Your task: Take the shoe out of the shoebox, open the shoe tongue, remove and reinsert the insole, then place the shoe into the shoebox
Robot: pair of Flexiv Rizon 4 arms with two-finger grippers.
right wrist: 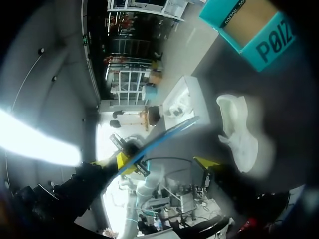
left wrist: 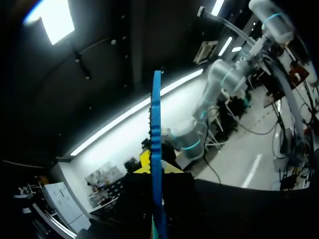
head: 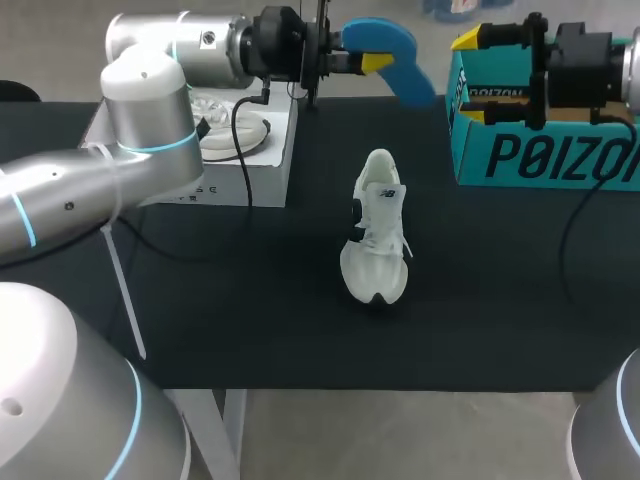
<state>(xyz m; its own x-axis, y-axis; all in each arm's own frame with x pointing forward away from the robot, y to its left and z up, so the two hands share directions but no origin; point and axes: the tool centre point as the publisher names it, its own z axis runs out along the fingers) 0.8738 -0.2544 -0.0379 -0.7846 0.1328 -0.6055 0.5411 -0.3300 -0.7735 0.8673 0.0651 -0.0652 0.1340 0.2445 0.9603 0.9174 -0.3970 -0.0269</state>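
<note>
Left gripper (head: 368, 63): clamped on a thin, curved blue insole (head: 395, 50), held high.
Right gripper (right wrist: 162, 163): fingers spread wide, nothing held.
Shoe (head: 378, 235): white, laced, set on the black table (head: 500, 300), well apart from both.
Shoebox (head: 540, 155): teal cardboard, beside the right gripper.

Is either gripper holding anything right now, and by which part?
The left gripper pinches the blue insole by one end, across its flat faces; which end cannot be told. The right gripper is open, holding nothing.
</note>
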